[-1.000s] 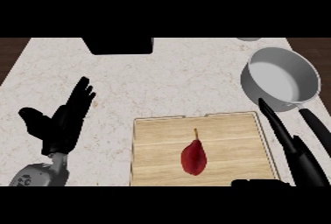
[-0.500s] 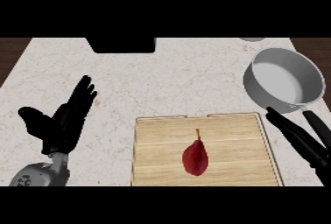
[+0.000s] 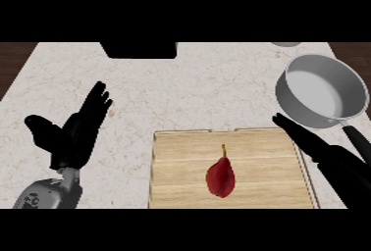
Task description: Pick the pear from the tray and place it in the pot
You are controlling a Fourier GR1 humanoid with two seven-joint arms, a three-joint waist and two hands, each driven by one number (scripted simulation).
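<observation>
pear [image 3: 220, 177]: dark red, lying on the tray, stem pointing up-view, roughly centre of the board and slightly toward its near half. Nothing is touching it.
tray [image 3: 181, 162]: light wooden board, low rim, sits on the counter at lower centre of the view.
pot [image 3: 319, 93]: grey metal, pale inside, upper right on the counter, well apart from the pear. Its black handle [image 3: 357, 139] runs down-view toward the right hand.
right hand [image 3: 319, 147]: comes in from lower right, fingers straight and stretched out, holding nothing. Fingertips sit over the tray's upper right corner, between pear and pot; apart from the pear. Contact with the pot handle: can't tell, they lie just beside each other.
left hand [image 3: 72, 135]: at view's left over bare counter, fingers up and spread, thumb out to the side, empty, resting.
counter [image 3: 188, 93]: pale speckled stone.
other: black box-shaped item [image 3: 139, 49] at the far edge, cut off by the view's top.
</observation>
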